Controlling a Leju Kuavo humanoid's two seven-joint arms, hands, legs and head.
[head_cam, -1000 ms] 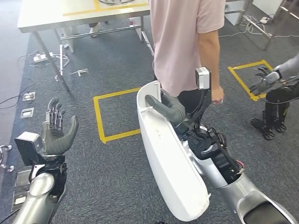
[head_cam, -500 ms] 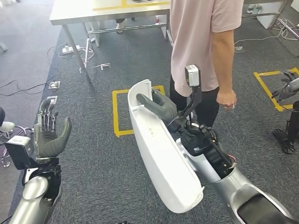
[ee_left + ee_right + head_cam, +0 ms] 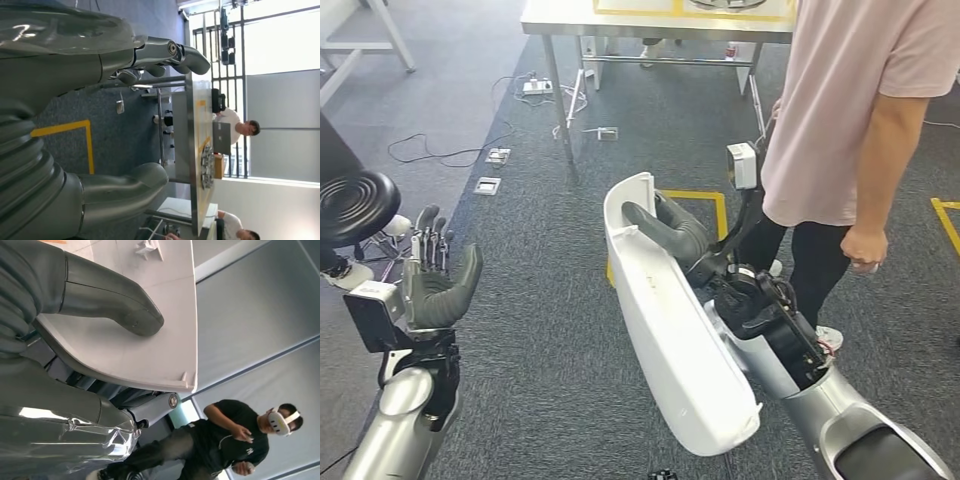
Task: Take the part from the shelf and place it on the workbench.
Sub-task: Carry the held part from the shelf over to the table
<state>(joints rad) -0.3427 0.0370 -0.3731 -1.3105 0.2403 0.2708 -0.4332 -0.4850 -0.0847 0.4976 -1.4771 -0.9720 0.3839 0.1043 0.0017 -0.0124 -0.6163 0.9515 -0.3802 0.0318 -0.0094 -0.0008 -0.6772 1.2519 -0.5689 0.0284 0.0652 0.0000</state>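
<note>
One white part [image 3: 675, 330] is grasped by the right hand [image 3: 675, 232], thumb inside its rim. Left hand [image 3: 433, 285] released, fingers spread, above the carpet [image 3: 539, 330].

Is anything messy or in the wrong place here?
A little. Cables trail loose over the carpet near the table leg. A person stands right beside the right hand, which grips the white part. The left hand holds nothing.

We see the part [image 3: 675, 340], a long white curved shell, tilted above the carpet, its hollow side toward our right hand [image 3: 682, 232], which grips it.
</note>
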